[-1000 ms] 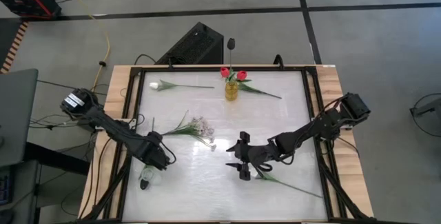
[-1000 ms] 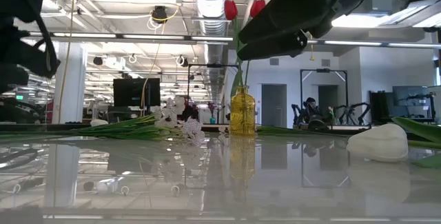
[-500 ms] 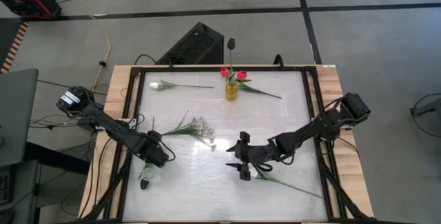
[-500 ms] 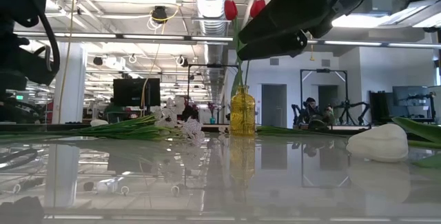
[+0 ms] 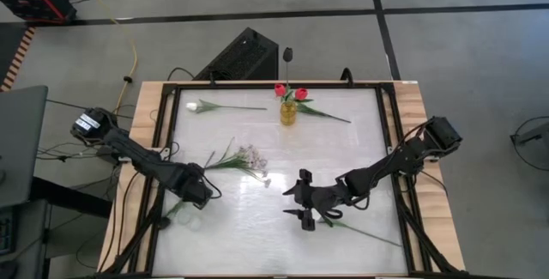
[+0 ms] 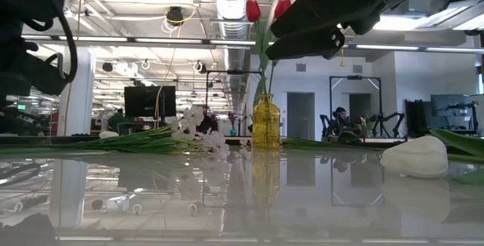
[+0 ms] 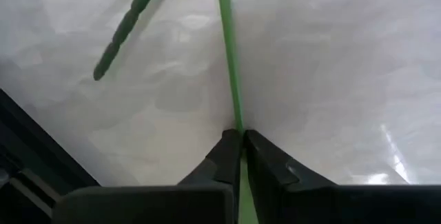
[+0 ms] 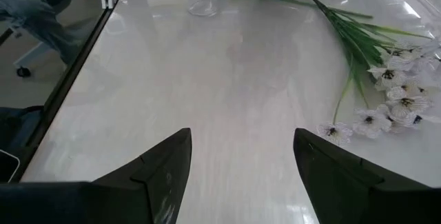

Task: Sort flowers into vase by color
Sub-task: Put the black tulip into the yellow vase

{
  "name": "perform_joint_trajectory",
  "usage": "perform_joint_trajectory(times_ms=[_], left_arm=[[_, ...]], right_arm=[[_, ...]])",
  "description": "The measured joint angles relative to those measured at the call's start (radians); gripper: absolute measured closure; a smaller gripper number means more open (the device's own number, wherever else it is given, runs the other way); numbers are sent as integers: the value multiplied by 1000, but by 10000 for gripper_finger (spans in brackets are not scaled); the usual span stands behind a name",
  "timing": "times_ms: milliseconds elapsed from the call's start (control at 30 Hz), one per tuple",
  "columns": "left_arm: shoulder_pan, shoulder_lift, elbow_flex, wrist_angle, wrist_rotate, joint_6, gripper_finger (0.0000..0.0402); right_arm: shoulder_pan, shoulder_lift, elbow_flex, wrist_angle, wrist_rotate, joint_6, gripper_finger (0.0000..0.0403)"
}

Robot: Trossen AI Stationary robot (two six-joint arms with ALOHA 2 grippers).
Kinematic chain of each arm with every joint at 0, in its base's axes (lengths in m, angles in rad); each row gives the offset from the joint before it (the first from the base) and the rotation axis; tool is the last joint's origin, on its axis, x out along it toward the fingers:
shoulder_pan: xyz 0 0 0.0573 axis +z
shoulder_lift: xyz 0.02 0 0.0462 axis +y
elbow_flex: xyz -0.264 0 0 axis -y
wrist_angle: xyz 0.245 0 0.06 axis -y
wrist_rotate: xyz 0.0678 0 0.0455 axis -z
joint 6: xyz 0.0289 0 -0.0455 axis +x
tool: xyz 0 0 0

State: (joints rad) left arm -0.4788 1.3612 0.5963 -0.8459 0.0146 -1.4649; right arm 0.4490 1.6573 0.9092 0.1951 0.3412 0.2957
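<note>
The left claw (image 7: 240, 141) is clenched on a thin green stem (image 7: 229, 58) near the counter's (image 5: 343, 154) left edge, while the right claw (image 8: 241, 162) hangs released over the middle, just above another flower (image 5: 364, 232). Two red tulips (image 5: 290, 92) stand in the yellow vase (image 5: 288, 112) at the far side, so I judge sorting barely begun: a white tulip (image 5: 225, 106), the white spray (image 5: 244, 159) and others still lie flat. The bloom the left claw's stem carries is a dark one.
</note>
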Motion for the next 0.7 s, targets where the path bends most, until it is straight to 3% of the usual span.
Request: perform_joint_trajectory(times_ms=[367, 700], left_arm=[[99, 1, 220, -4, -185, 326, 401], [176, 0, 373, -58, -195, 515, 401]], right_arm=[[0, 0, 0, 17, 0, 3, 121], [0, 0, 0, 32, 0, 2, 121]])
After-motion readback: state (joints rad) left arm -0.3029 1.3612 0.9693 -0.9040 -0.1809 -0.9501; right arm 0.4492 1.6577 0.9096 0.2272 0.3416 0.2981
